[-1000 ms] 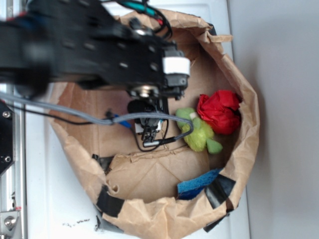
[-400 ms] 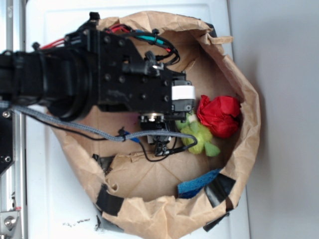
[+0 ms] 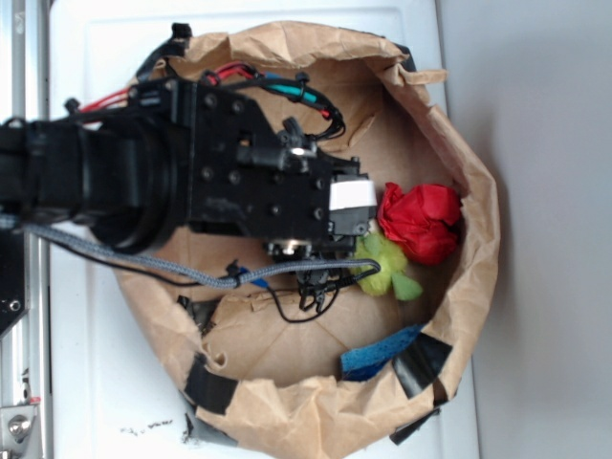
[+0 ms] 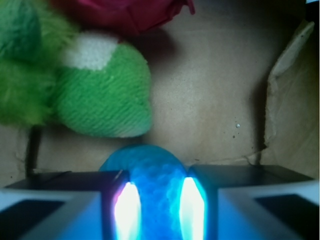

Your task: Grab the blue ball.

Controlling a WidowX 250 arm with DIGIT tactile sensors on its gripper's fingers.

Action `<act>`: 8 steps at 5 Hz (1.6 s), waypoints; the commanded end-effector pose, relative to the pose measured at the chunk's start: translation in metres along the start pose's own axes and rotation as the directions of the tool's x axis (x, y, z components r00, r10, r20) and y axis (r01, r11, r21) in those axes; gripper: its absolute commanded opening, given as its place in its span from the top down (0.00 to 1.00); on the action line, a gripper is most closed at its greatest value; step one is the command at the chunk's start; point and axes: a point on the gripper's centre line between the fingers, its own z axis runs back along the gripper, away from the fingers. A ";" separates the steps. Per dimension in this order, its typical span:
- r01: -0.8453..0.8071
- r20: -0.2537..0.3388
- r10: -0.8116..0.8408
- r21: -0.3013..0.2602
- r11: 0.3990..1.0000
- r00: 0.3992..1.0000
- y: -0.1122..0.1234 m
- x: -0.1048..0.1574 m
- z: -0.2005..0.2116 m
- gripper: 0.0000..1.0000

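Our gripper (image 4: 159, 210) is clenched around the blue ball (image 4: 157, 185); we judge only lifting it away remains.

You see the ball (image 4: 157, 187), teal-blue, round and fuzzy, low in the wrist view on the brown paper floor; its sides glow bright, and the exterior view hides it.
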 end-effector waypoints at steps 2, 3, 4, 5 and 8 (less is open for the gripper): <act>-0.026 -0.009 0.026 -0.009 1.000 1.000 0.016 -0.011 0.022 1.00; -0.058 -0.029 0.056 -0.042 0.997 0.998 0.028 -0.011 0.063 1.00; -0.065 -0.072 0.061 -0.055 0.996 0.996 0.042 -0.002 0.108 1.00; -0.072 -0.084 0.066 -0.072 0.995 0.994 0.050 0.003 0.121 1.00; -0.074 0.037 0.074 0.005 0.997 0.997 0.047 -0.005 0.109 0.73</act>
